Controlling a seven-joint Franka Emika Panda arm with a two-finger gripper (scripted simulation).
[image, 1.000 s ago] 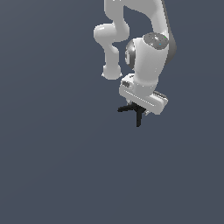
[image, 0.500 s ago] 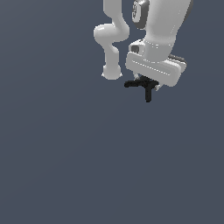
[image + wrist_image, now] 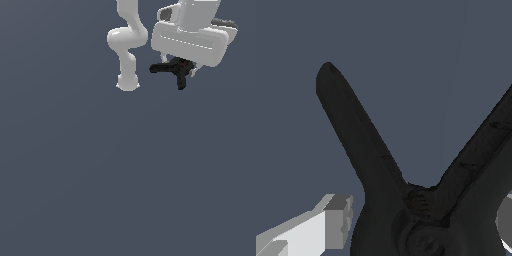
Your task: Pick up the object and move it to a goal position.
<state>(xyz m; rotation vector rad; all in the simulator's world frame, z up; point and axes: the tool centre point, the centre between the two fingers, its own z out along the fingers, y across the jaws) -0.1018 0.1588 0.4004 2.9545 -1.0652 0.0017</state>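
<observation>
The small black spring clamp with two splayed handles [image 3: 174,70] is held just under the white robot gripper [image 3: 182,65], whose fingers are closed on its middle, so it can be carried clear of the grey floor [image 3: 100,175].

Black spring clamp [image 3: 175,70] — raised

Two splayed handles — one towards the exterior view's left, one downward; tiny red-orange spot near the pivot; clear of the floor.
</observation>
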